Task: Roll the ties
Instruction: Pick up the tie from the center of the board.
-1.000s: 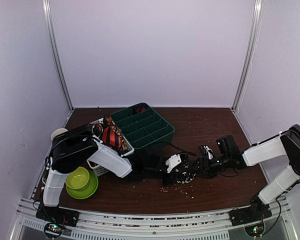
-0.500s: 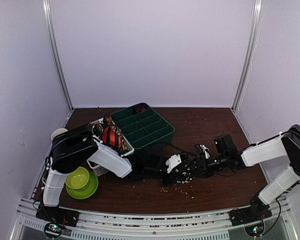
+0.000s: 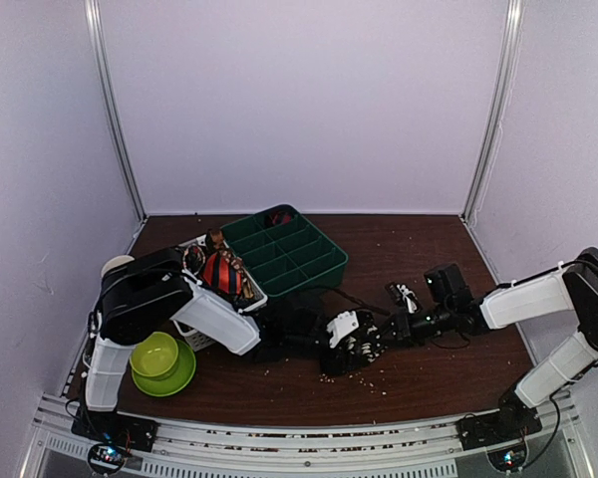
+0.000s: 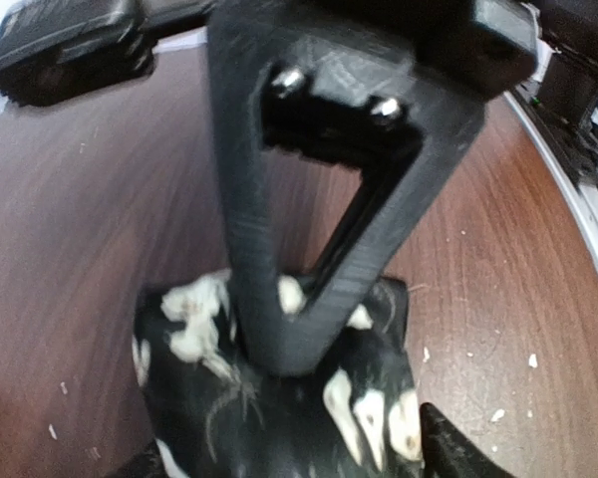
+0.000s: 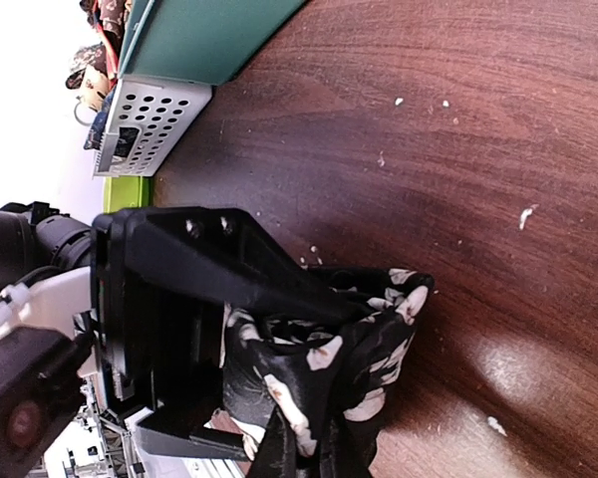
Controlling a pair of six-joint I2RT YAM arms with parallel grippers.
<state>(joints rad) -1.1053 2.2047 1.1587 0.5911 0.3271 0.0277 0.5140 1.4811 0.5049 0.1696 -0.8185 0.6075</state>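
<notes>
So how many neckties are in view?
At least 4: black cream-flowered tie at the left gripper, red-and-black striped tie and at least one more in the white perforated basket, reddish tie in the green divided tray's far corner. Others may be hidden.

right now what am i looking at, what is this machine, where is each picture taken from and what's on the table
Two robot arms, left arm and right arm, are bolted at the near edge of a brown table. The wide picture comes from a fixed camera above and behind them; each close picture comes from a camera on one wrist. The left gripper presses into a bunched black tie with cream flowers; the right gripper is close beside it. Whether either is clamped shut, I cannot tell. On the left: a green divided tray, a white basket holding other ties, and a green bowl.
</notes>
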